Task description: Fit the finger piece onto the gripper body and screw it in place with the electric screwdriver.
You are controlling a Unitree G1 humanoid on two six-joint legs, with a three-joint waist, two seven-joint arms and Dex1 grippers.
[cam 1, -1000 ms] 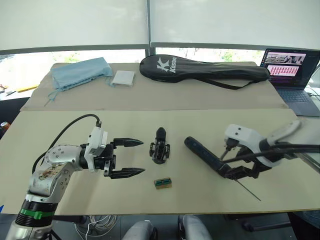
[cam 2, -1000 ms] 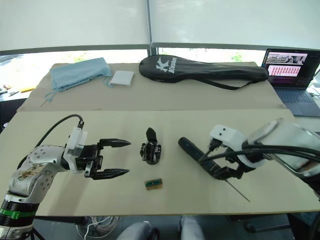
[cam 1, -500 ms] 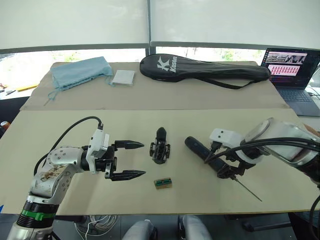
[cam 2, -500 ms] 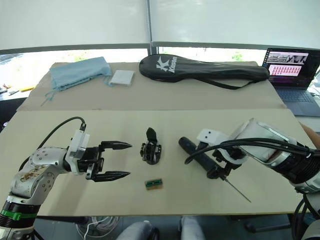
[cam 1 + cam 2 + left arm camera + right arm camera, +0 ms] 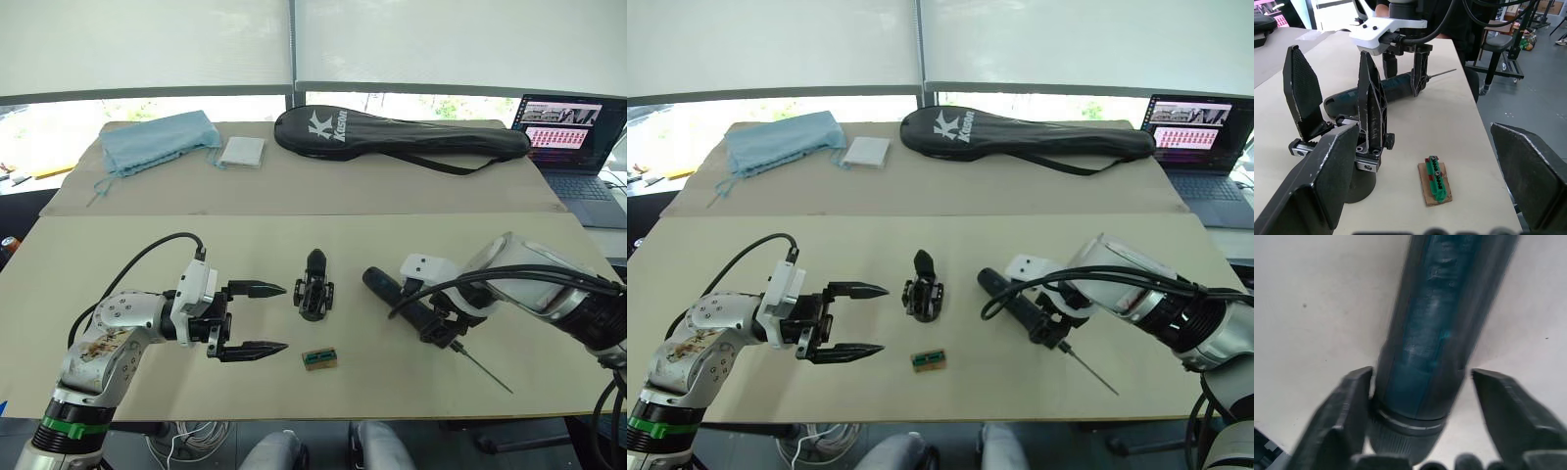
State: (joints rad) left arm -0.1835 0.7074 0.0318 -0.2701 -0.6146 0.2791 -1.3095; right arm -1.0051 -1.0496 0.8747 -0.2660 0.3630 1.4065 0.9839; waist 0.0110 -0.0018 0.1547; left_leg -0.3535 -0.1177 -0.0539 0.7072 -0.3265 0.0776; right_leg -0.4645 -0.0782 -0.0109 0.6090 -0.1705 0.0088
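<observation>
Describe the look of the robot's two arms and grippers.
Both arms are silver-grey metal with black cables looping along them. The left gripper and the right gripper each have a white mount carrying two black fingers. The left arm has a green band and worn brownish patches.

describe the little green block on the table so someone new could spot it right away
Start at the near beige table. At its middle stands the black gripper body; just in front of it, toward the near edge, lies the small green block on a brown backing. It is the one green thing among black parts.
</observation>
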